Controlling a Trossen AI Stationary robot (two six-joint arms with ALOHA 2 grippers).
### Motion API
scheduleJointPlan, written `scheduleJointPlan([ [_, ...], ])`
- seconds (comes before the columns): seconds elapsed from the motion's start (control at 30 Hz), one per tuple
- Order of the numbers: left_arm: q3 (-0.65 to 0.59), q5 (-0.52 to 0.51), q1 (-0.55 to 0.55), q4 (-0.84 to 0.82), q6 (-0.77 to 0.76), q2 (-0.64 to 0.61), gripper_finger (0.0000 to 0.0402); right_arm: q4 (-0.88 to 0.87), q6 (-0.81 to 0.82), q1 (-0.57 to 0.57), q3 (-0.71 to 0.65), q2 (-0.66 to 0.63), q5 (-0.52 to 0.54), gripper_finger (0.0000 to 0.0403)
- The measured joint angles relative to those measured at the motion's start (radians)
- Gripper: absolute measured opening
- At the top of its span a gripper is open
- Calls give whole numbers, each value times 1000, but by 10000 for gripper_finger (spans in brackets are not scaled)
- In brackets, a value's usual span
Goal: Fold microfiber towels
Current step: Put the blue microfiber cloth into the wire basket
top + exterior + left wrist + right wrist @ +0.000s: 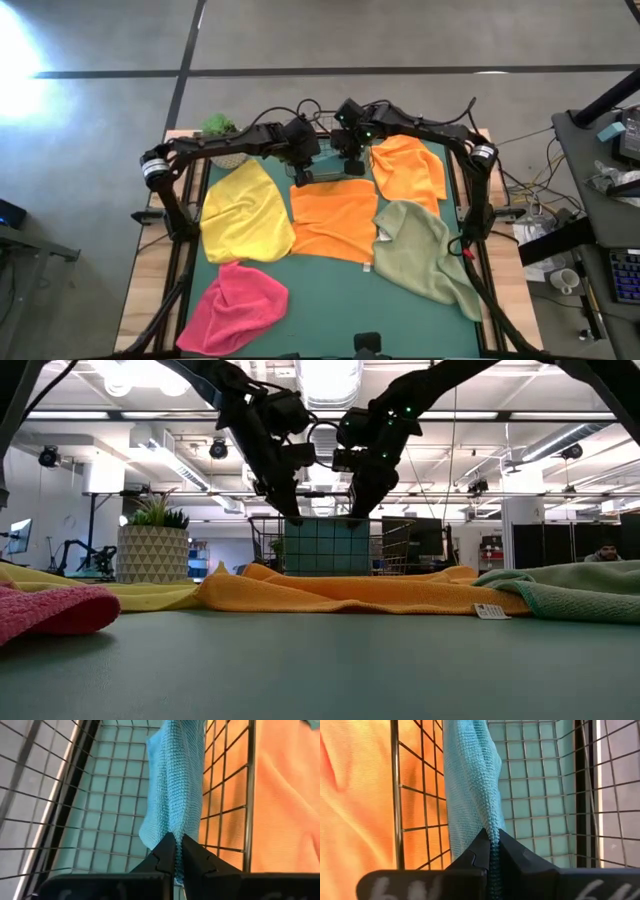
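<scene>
Teal towel (172,795) hanging folded in the basket (75,820); five others spread on the table.

I see the black wire mesh basket (330,135) at the table's far edge, the small potted green plant (222,130) to its left. Inside it hangs the teal microfiber towel (172,790), pinched between the left gripper (175,852) and right gripper (491,847). The flat orange microfiber towel (335,220) lies before the basket, the yellow microfiber towel (245,212) to its left, the sage green microfiber towel (428,250) to its right.

Teal towel (172,795) looped knit cloth; basket (227,780) glossy metal wire.
</scene>
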Motion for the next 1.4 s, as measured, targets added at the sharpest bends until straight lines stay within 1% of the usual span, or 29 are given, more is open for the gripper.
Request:
scheduleJointPlan([
  [0.13,0,-15,1,7,-10,0,0,11,2,0,0,4,3,9],
  [0.3,-1,-41,25,38,-5,2,0,40,11,-7,0,42,14,9],
  [0.47,-2,-42,52,77,40,40,0,87,15,-9,0,76,92,9],
  [0.7,-2,-38,66,84,47,110,0,115,16,-11,-1,105,107,9],
  [0.9,1,-32,87,133,41,121,0,141,18,-31,-1,109,103,9],
  [1.03,17,-48,105,136,49,122,0,163,10,-52,0,110,119,9],
  [1.13,24,-47,120,151,49,123,8,189,8,-67,0,118,123,9],
  [1.27,21,-47,138,161,48,123,28,219,9,-81,0,125,121,9],
  [1.4,20,-50,145,165,48,123,44,211,8,-86,0,146,117,9],
])
